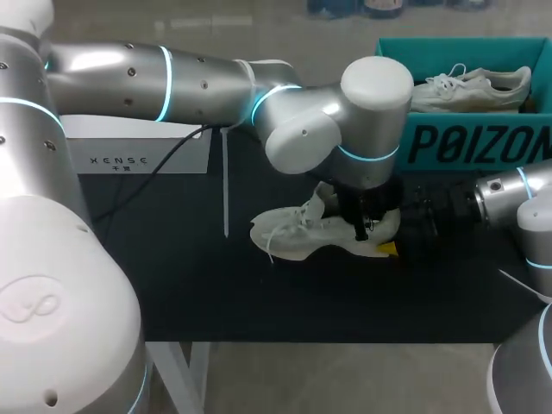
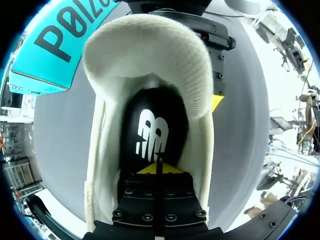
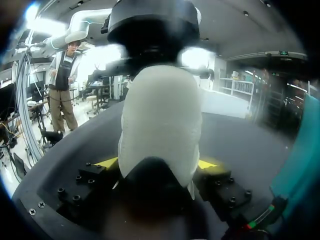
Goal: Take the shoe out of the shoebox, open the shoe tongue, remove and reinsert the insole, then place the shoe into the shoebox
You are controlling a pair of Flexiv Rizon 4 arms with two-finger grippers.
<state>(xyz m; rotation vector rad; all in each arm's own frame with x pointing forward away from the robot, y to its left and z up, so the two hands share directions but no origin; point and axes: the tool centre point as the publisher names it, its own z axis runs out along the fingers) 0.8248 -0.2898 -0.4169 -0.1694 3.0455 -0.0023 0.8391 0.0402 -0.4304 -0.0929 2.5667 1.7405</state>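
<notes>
A white shoe [image 1: 293,235] lies on the black mat, toe to the left. My left gripper [image 1: 366,228] points down into its opening. In the left wrist view the left gripper [image 2: 160,169] is shut, its yellow tips together on the near end of the black insole [image 2: 152,125], which lies inside the shoe [image 2: 145,50]. Whether the insole is pinched cannot be seen. My right gripper [image 1: 405,235] comes in from the right. In the right wrist view, that gripper [image 3: 157,163] has a yellow tip on each side of the shoe's heel [image 3: 160,115] and holds it.
The teal shoebox [image 1: 466,142] stands at the back right with a second white shoe [image 1: 470,89] in it. A white panel [image 1: 138,151] sits at the back left. The black mat [image 1: 216,285] covers the table, bare toward the front.
</notes>
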